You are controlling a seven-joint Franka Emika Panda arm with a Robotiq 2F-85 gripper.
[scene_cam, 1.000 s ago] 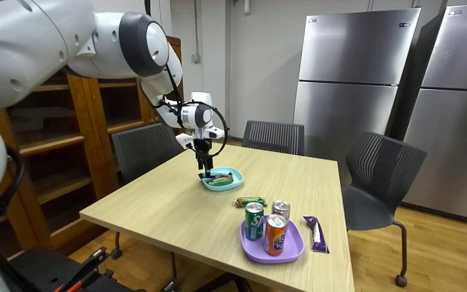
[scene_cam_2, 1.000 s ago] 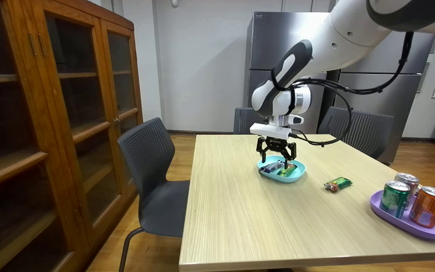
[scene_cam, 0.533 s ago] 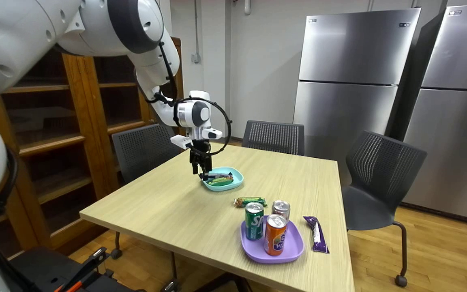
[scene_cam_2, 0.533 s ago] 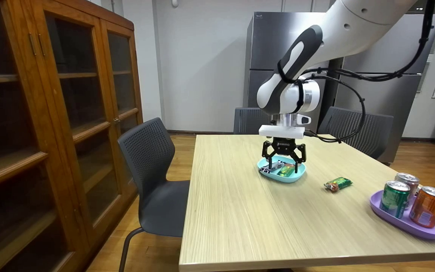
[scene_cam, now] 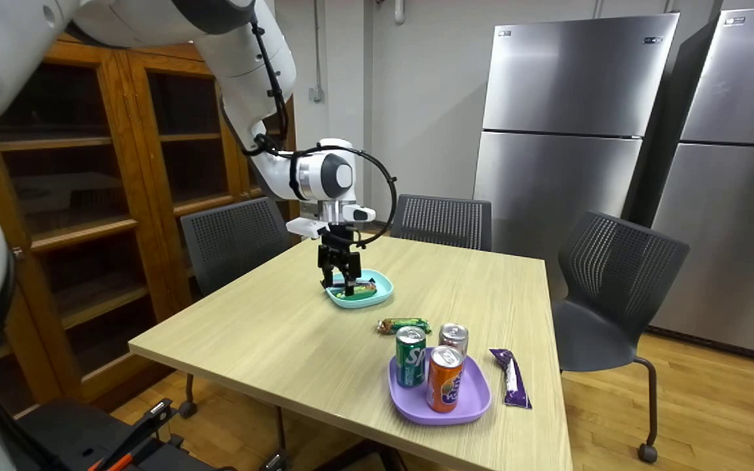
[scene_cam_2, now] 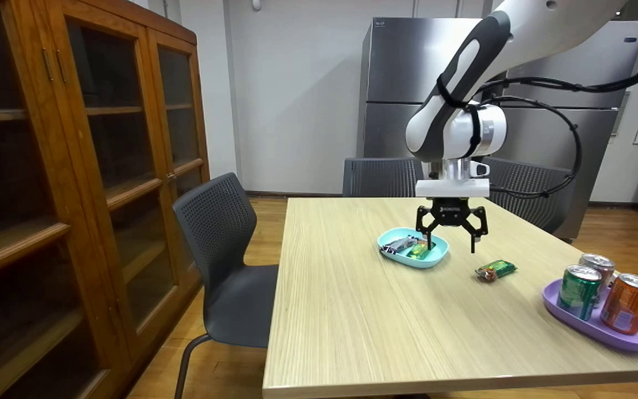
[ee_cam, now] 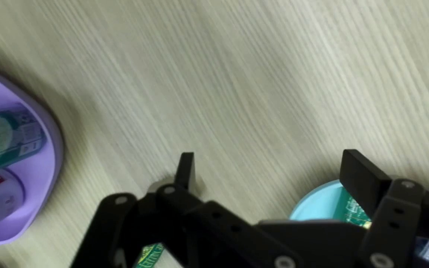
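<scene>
I am sweeping my black two-fingered gripper (scene_cam_2: 451,245) rightward from over the rounded turquoise plastic tray (scene_cam_2: 439,254); it is now hanging above the right rim, nearing the shiny green-wrapped bar (scene_cam_2: 497,269) outside.

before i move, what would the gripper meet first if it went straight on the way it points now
Most likely the tabletop: the gripper points down, close to the turquoise tray. Depth is unclear, so it might catch the tray's rim first.

In an exterior view, your gripper (scene_cam_2: 451,246) right of centre is black. You see a turquoise tray (scene_cam_2: 435,256), a green-and-yellow wrapper (scene_cam_2: 496,270) and, lower right, a purple tray (scene_cam_2: 587,329), green can (scene_cam_2: 578,293) and orange can (scene_cam_2: 628,305). Pale, streaky grain patterns the table (scene_cam_2: 352,310).
</scene>
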